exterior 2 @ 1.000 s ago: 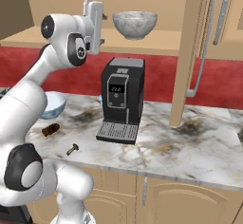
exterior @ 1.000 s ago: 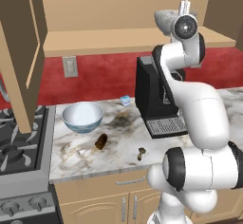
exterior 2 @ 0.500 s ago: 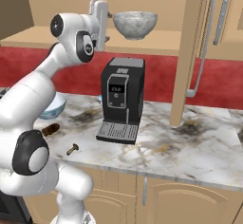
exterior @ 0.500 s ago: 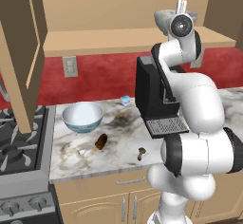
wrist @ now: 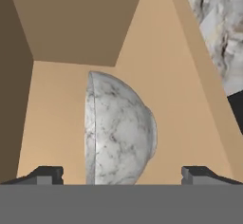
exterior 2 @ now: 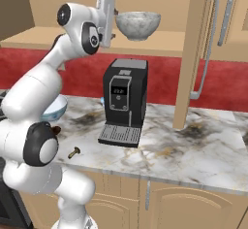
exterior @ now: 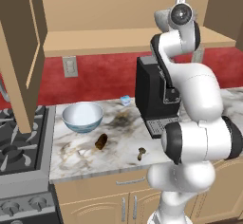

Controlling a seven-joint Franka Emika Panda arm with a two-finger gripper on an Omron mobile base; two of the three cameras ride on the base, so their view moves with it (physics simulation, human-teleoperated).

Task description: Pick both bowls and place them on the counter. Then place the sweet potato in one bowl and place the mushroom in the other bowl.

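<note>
tool [exterior 2: 113,20] gaped wide beside grey bowl [exterior 2: 138,25] on shelf [exterior 2: 160,43] | still lining up for grasp | blue bowl [exterior: 82,116] already on surface [exterior: 85,147]

The arm [exterior: 194,99] is built of glossy white, rounded shell segments that bulge like stacked capsules through the right half of the left base view. Dark grey round caps [exterior 2: 40,150] mark its joints, one with a shiny lens-like disc. The small flat hand section is pale grey-white, ending in two dark fingertips [wrist: 45,173].
</note>
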